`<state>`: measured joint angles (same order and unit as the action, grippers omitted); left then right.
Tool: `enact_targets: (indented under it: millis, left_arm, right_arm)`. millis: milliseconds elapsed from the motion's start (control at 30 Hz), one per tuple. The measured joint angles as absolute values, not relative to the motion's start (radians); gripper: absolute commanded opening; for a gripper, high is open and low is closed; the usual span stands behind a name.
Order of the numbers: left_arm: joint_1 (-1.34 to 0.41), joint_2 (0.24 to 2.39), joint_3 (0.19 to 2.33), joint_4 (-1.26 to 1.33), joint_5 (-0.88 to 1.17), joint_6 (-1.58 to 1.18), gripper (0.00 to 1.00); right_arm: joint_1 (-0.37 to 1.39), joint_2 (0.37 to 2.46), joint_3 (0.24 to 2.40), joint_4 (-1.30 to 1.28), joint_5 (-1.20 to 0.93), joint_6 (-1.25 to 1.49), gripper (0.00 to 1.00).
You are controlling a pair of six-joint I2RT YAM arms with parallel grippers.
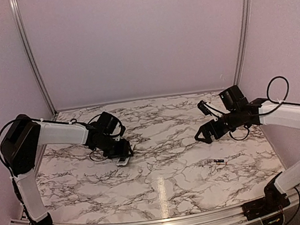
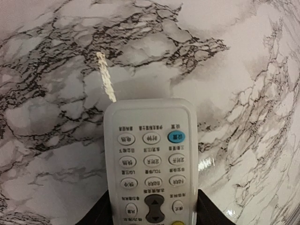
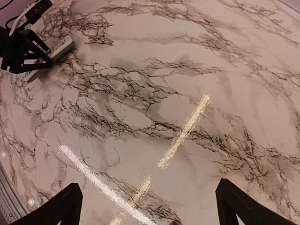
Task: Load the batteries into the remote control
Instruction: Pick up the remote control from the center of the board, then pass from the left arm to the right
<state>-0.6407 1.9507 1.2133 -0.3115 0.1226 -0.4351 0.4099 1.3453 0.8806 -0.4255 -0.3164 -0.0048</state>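
Left gripper [image 1: 122,152]: we see it low over the left half of the marble table [image 1: 165,144], jaws drawn in narrow on the remote control [image 2: 150,154].
Grip: on the left wrist view its dark fingers [image 2: 96,214] press against both long edges of the handset, one on each side.
Remote control: button face up, white, with rows of small keys and one blue key near the far end. That far end pokes out past the fingers over the table.
Remote off the table or on it: we cannot tell from these views.
Right gripper [image 3: 149,187]: spread wide and holding nothing. We see only marble between its two fingers [image 3: 63,206].
Right arm position: it hangs above the right side of the table, with the gripper pointing towards the middle.
Batteries [image 1: 219,161]: two tiny dark shapes, one with a touch of red, lie flat on the table, right of centre, nearer the front edge than the right gripper and clear of it.
Battery count: small as they are, we can make out two cells.
Spacing: the batteries lie well apart from the remote, across the table from it.
Right wrist view: we catch the left gripper and the pale remote at the top-left corner.
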Motion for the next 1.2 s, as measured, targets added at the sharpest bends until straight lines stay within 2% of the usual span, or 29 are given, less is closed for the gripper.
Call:
enact_targets:
  millis: [300,633,800,967,1200]
  left_arm:
    - [-0.659,1.804,1.085,-0.281,0.502,-0.374,0.22]
    - [-0.748,1.733,1.078,-0.329,0.750,-0.327,0.20]
    - [-0.768,1.733,1.063,-0.361,0.810,-0.345,0.20]
    - [-0.780,1.747,1.062,-0.368,0.834,-0.397,0.24]
    - [-0.784,1.780,1.061,-0.352,0.839,-0.514,0.24]
  right_arm:
    - [0.562,1.222,0.843,-0.361,-0.338,-0.068,0.94]
    - [0.952,1.180,0.842,-0.324,-0.192,-0.220,0.90]
    - [1.133,1.234,0.893,-0.343,-0.047,-0.302,0.86]
    - [1.269,1.319,0.972,-0.361,0.078,-0.379,0.75]
    - [1.413,1.500,1.079,-0.376,0.209,-0.490,0.65]
